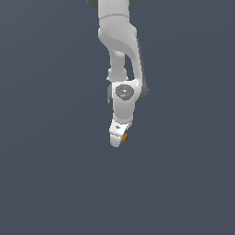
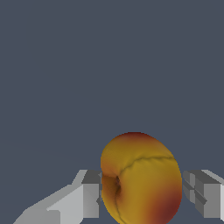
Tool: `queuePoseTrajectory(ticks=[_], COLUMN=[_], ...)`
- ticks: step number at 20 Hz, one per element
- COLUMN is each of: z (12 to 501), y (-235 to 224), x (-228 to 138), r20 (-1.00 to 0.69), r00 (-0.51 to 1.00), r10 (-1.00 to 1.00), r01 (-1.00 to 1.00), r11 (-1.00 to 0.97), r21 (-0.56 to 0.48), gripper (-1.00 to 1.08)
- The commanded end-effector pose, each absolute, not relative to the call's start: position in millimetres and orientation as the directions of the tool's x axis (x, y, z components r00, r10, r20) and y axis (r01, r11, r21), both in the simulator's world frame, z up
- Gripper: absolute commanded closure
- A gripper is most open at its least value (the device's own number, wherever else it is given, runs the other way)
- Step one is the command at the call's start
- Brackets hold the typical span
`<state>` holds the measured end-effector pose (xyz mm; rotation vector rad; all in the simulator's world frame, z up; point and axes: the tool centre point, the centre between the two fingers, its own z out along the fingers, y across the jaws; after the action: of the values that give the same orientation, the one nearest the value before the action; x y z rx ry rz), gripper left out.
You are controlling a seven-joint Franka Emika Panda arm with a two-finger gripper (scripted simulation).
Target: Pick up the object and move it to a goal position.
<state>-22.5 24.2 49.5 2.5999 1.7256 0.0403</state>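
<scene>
The object [image 2: 141, 179] is a round yellow-orange fruit-like ball with a red patch and a dark crease. In the wrist view it fills the gap between the two grey fingers, and the pads meet it on both sides. My white gripper [image 2: 142, 194] is shut on it. In the exterior view the gripper [image 1: 119, 139] points downward at the end of the white arm. Only a small orange part of the object [image 1: 124, 137] shows beside the fingertip, on the exterior view's right side of it.
A plain dark grey-blue surface [image 1: 50, 174] fills the background of both views. No other objects, containers or edges appear in either view.
</scene>
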Motion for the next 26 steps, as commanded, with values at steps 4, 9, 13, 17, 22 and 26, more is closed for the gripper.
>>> queuePoseTrajectory(ticks=[4, 9, 13, 17, 22, 26], z=[51, 53, 55, 58, 60, 62], y=[9, -24, -60, -101, -145, -168], x=[-18, -9, 1, 13, 28, 36], r20=[0.009, 0.008, 0.007, 0.005, 0.003, 0.002], r00=[0.388, 0.387, 0.386, 0.385, 0.384, 0.383], r10=[0.922, 0.922, 0.922, 0.923, 0.923, 0.924], r01=[0.921, 0.922, 0.922, 0.923, 0.923, 0.924], r11=[-0.388, -0.387, -0.386, -0.385, -0.384, -0.383], r21=[0.029, 0.025, 0.019, 0.013, 0.006, 0.003], gripper=[1.08, 1.08, 1.08, 1.08, 1.08, 1.08])
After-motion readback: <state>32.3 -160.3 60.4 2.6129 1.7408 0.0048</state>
